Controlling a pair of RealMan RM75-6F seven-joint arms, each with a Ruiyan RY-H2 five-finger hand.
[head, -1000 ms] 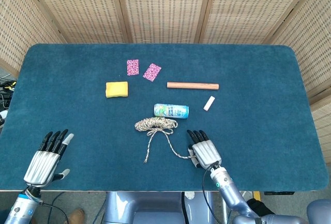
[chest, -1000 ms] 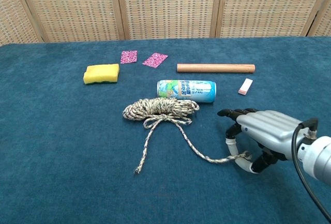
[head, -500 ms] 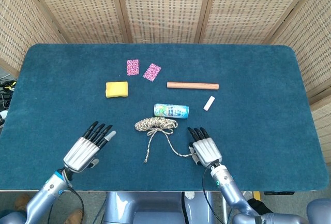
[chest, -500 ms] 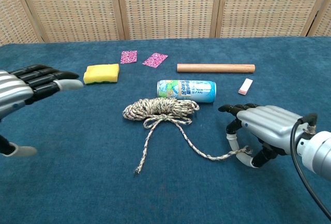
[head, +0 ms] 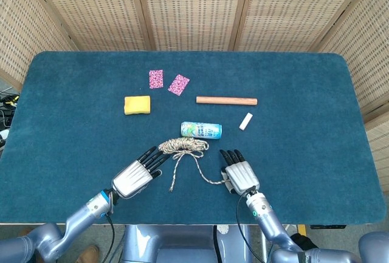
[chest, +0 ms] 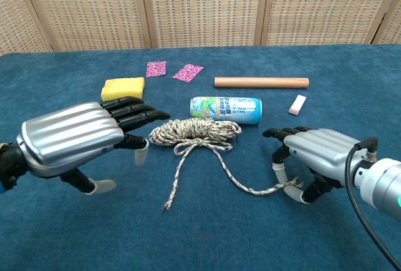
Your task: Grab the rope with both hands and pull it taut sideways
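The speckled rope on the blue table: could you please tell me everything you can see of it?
The speckled beige-and-brown braided rope lies slack on the blue cloth table, mostly gathered in a coiled bundle just in front of the lying drink can. Two loose tails run toward the camera: one ends free on the cloth, the other curves to the right hand, whose thumb and fingers meet at its end. The left hand hovers beside the coil with fingers extended, not gripping it.

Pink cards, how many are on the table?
2. One pink card lies at the far side of the table, behind the yellow sponge. The other pink card lies just right of it, tilted. Nothing seems hidden.
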